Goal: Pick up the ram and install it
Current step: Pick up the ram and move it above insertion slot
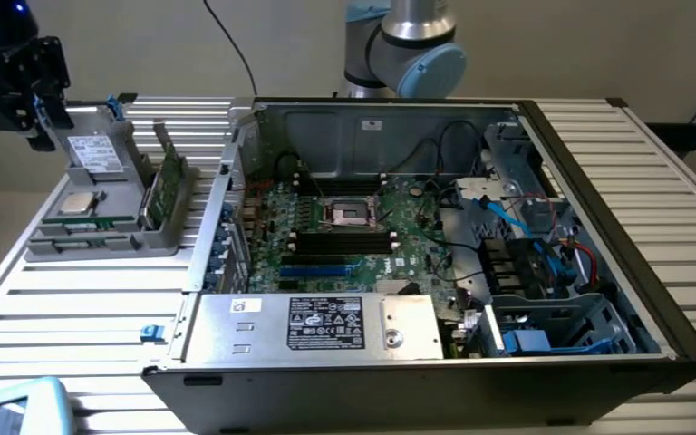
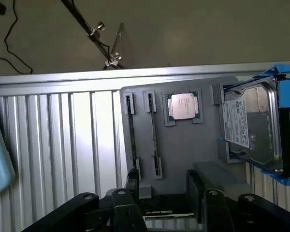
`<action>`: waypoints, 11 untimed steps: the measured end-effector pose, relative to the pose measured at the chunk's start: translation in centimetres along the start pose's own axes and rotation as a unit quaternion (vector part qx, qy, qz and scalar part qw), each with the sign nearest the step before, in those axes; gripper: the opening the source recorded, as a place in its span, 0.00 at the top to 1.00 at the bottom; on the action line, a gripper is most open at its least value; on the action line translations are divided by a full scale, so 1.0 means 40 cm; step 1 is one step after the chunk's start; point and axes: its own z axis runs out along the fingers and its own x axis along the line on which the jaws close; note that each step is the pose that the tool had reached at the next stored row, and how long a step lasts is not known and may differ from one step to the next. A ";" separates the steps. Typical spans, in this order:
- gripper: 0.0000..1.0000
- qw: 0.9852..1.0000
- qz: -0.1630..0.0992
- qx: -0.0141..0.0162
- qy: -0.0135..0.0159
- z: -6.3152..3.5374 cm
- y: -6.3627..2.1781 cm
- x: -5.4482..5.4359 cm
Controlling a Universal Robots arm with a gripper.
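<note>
The gripper (image 2: 162, 180), we note, hangs open over the tray (image 2: 183, 145); the ram (image 1: 169, 181) stands on edge, thin and green.

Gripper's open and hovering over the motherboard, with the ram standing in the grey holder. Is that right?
Not quite. The exterior view shows the open gripper over the grey holder beside the case, not over the motherboard. The ram does stand on edge in that holder.
</note>
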 end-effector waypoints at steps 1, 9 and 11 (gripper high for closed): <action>0.47 1.000 -0.001 0.000 0.000 0.004 0.003 0.001; 0.47 1.000 -0.005 0.001 0.000 0.035 0.016 0.027; 0.47 1.000 -0.005 0.001 0.000 0.044 0.015 0.032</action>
